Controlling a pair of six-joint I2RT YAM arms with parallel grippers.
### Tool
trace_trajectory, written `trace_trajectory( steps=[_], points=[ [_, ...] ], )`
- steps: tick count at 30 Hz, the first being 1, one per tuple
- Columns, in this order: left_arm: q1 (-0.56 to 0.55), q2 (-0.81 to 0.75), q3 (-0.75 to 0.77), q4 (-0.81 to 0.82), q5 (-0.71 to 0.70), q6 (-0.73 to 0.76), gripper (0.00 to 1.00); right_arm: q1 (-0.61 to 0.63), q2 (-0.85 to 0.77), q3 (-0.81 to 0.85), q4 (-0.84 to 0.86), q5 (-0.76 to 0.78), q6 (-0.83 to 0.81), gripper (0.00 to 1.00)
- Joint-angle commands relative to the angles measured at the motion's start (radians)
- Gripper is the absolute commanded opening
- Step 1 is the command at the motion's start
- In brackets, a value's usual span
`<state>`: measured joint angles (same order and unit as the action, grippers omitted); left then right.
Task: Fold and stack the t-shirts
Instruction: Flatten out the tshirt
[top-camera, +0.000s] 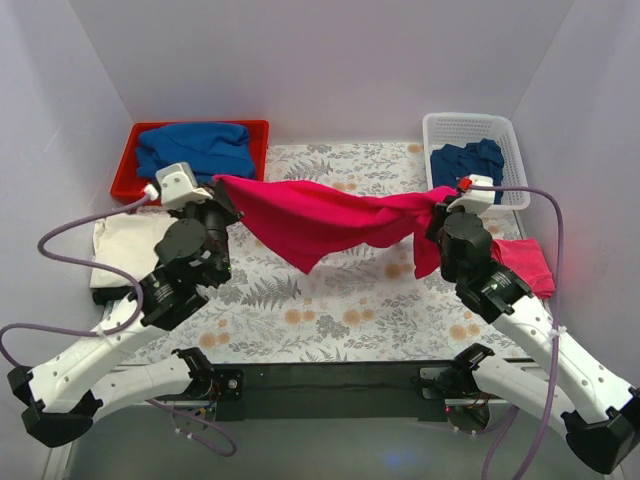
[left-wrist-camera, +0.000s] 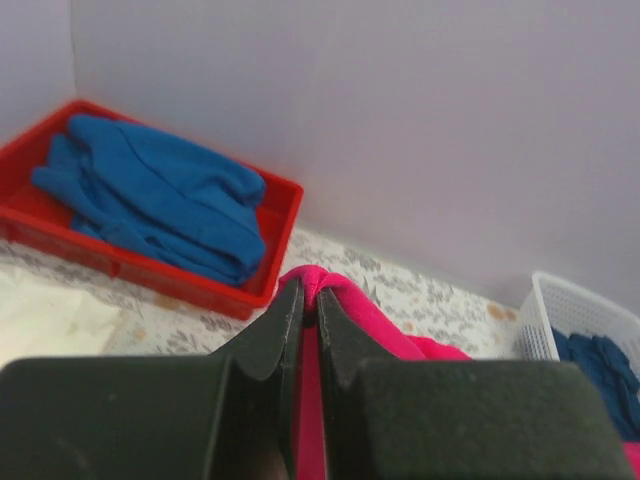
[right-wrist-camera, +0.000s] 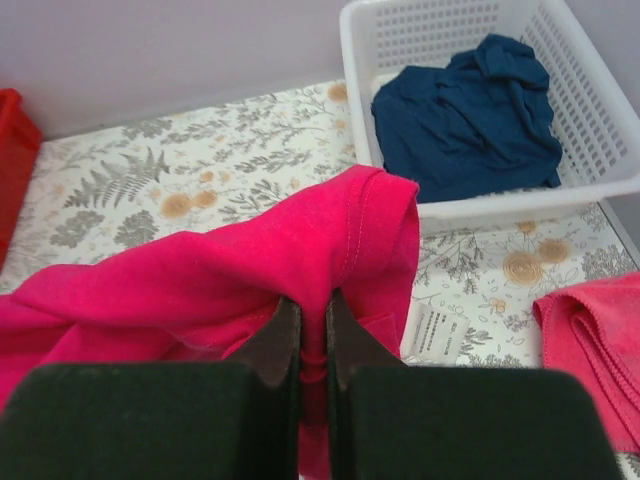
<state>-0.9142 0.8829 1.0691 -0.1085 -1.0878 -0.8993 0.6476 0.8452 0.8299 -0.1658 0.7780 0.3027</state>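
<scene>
A crimson-pink t-shirt (top-camera: 320, 222) sags in mid-air above the floral table (top-camera: 330, 300), one end pinched tight by the left tool (top-camera: 224, 188), the other by the right tool (top-camera: 440, 207). A cream t-shirt (top-camera: 120, 245) lies at left, a pink t-shirt (top-camera: 528, 262) at right, both on the table.

Crimson t-shirt (top-camera: 320, 220) strung across mid-table; red tray (top-camera: 122, 176) back left, white basket (top-camera: 470, 122) back right; tabletop (top-camera: 330, 310) open in front.

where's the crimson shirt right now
In the top view the crimson t-shirt hangs stretched above mid-table, pinched in both arms' jaws: left end by the red tray, right end by the white basket.
</scene>
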Motion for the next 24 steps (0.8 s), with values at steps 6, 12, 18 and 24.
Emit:
trace_trajectory(
  steps=[6,12,18,24],
  points=[
    [0.0,-0.11,0.002,0.6,-0.126,0.548,0.0,0.003,-0.074,-0.003,0.028,-0.058,-0.033,0.01],
    [0.0,-0.094,0.017,0.587,-0.124,0.571,0.0,0.003,-0.187,-0.11,0.009,-0.118,0.033,0.01],
    [0.0,-0.046,-0.007,0.634,-0.092,0.565,0.0,0.003,-0.236,-0.19,0.041,-0.16,0.03,0.01],
    [0.001,0.114,-0.073,1.101,-0.133,0.902,0.0,0.001,-0.104,-0.233,-0.026,-0.135,0.157,0.5]
  ],
)
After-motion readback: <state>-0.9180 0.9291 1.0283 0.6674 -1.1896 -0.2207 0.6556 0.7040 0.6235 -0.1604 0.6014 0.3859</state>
